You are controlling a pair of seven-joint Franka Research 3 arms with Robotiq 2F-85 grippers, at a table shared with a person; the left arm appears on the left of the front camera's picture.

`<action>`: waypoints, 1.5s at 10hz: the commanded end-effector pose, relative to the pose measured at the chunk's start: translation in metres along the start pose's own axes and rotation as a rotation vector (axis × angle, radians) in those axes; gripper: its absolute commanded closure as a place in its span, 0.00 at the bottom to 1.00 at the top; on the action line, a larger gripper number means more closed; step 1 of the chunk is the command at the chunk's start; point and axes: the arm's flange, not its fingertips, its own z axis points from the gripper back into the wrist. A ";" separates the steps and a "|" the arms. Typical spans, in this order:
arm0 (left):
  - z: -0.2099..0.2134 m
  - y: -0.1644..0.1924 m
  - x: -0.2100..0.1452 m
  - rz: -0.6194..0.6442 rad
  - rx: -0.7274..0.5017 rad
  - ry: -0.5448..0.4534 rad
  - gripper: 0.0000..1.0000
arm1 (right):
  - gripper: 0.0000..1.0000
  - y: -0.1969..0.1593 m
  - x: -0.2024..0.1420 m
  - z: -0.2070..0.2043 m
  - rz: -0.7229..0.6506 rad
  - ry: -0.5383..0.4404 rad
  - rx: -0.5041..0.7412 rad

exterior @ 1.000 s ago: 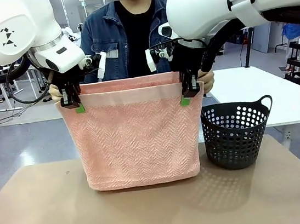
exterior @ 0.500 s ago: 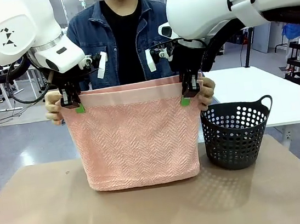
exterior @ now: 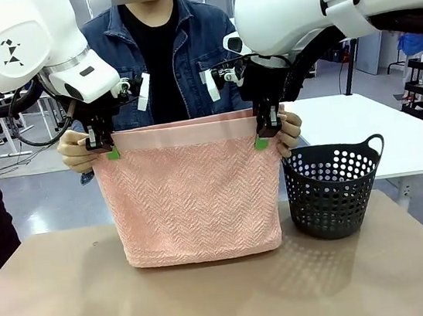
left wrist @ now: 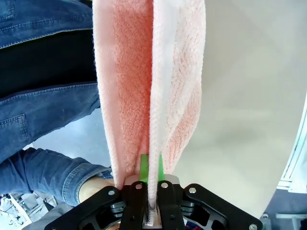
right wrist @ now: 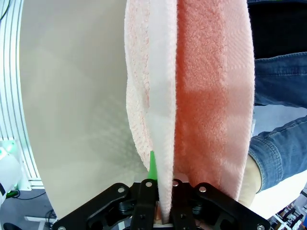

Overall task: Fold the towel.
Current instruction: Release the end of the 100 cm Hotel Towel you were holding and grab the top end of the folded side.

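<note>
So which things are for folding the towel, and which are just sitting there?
For the job:
pale salmon-pink terry towel, held up
left gripper and right gripper, each shut on a top corner
person's hands, gripping the top corners too

Just lying about:
black perforated plastic basket, beside the towel
tan table

White rounded arms [exterior: 9, 44], black cables [exterior: 301, 59], black fingers [exterior: 99, 136], green pads [exterior: 112, 152]

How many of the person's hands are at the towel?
2. One hand grips the towel at its top corner on the robot's left; the other hand grips the top corner on the robot's right. Both are partly hidden behind the cloth.
</note>
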 end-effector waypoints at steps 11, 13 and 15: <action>0.063 -0.002 -0.018 0.075 0.139 -0.069 0.00 | 0.00 0.013 -0.007 0.045 0.022 -0.028 -0.169; 0.086 -0.010 -0.022 0.069 0.204 -0.090 0.10 | 0.00 0.021 -0.009 0.071 0.040 -0.064 -0.238; 0.094 -0.011 -0.025 0.074 0.226 -0.116 0.00 | 0.00 0.021 -0.012 0.083 0.055 -0.086 -0.255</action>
